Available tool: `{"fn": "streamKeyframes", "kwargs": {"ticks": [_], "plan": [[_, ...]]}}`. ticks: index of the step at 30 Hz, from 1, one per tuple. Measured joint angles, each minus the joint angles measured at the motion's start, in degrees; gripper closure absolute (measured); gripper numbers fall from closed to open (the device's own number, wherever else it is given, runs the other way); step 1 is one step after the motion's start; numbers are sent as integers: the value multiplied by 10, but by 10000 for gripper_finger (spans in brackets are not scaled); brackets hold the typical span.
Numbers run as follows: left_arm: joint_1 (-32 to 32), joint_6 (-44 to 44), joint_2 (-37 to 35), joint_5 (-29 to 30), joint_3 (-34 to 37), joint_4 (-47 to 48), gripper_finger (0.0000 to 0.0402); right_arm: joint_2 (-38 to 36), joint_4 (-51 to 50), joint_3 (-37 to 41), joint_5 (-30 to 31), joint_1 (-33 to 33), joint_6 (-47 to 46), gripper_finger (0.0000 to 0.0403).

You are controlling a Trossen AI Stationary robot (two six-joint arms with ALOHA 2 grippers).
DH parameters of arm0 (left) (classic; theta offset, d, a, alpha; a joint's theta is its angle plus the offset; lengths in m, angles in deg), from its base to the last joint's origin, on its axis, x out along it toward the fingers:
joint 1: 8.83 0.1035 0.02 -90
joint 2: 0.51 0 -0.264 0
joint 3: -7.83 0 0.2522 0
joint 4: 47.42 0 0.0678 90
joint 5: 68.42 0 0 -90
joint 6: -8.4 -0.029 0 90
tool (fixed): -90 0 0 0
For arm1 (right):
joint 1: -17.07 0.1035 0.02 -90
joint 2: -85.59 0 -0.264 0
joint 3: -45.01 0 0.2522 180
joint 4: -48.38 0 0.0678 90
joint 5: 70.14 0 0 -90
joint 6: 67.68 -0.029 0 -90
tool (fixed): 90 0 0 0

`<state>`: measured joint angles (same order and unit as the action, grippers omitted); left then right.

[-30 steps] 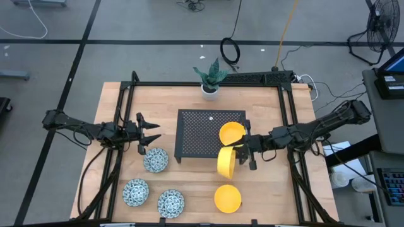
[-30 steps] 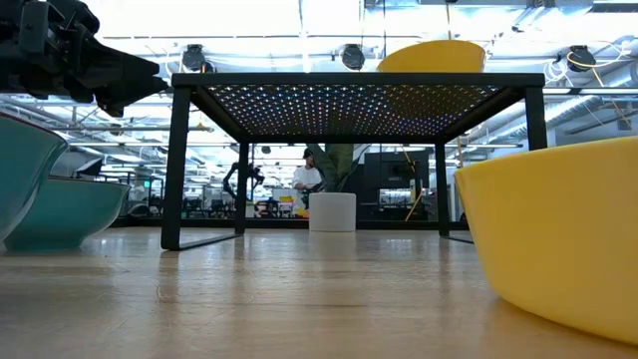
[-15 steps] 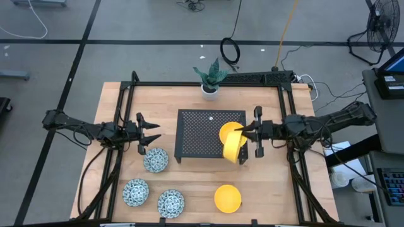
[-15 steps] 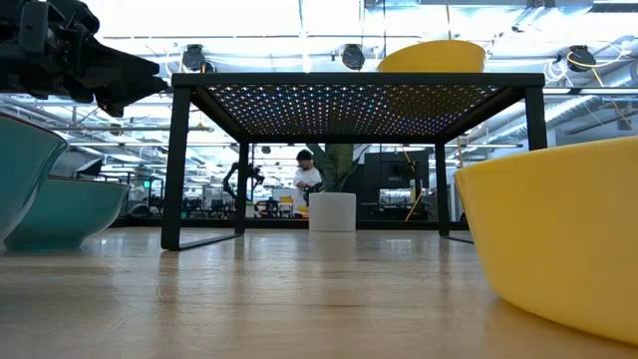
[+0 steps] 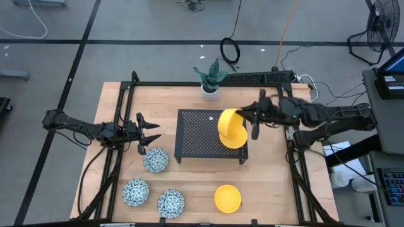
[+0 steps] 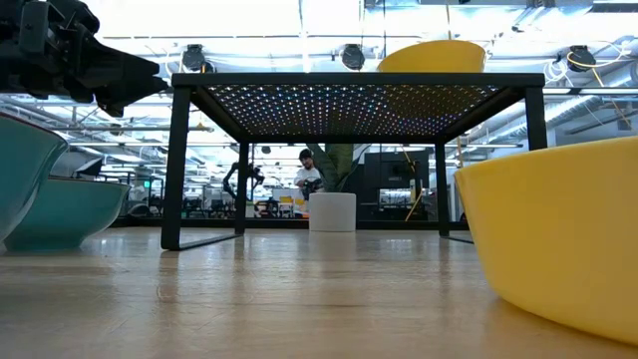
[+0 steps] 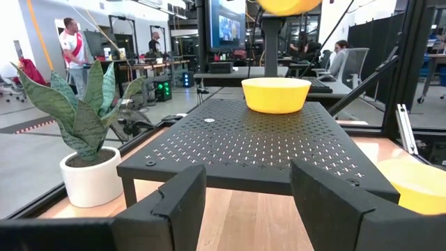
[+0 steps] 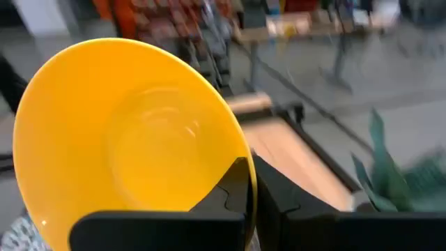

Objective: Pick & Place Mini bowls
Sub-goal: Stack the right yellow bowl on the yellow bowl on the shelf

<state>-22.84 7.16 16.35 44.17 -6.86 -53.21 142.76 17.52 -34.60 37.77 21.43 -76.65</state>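
Right gripper (image 5: 251,122) is pinched shut on the rim of a yellow bowl (image 5: 230,127), carried tilted above the black perforated stand (image 5: 196,135). A rim pinch is likely the only hold narrow fingers get on a wide bowl, hence the tilt. A second yellow bowl (image 7: 276,94) sits upright on the stand just below the gripper, so this one looks meant to go on or beside it. A third yellow bowl (image 5: 227,197) rests on the table (image 5: 271,183), well clear of the gripper. Left gripper (image 5: 151,133) waits with fingers spread, holding nothing; three patterned bowls (image 5: 156,159) lie on the table just beyond and below it. Hidden: from above the carried bowl covers most of the one beneath it, so the gap between them is unreadable; the low view crops the nearest bowls.
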Motion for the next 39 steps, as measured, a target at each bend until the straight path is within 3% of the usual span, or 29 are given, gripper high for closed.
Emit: {"fn": "streamKeyframes", "kwargs": {"ticks": [5, 12, 16, 28, 39], "plan": [[0, 0, 0, 0, 0, 0, 190, 65, -181, -96, -7, -39, -40, 403], [0, 0, 0, 0, 0, 0, 190, 114, -275, -122, -158, -89, -80, 403], [0, 0, 0, 0, 0, 0, 190, 131, -316, -122, -194, -108, -88, 403], [0, 0, 0, 0, 0, 0, 190, 149, -393, -122, -197, -122, -90, 403], [0, 0, 0, 0, 0, 0, 190, 149, -390, -122, -197, -121, -91, 385]]}}
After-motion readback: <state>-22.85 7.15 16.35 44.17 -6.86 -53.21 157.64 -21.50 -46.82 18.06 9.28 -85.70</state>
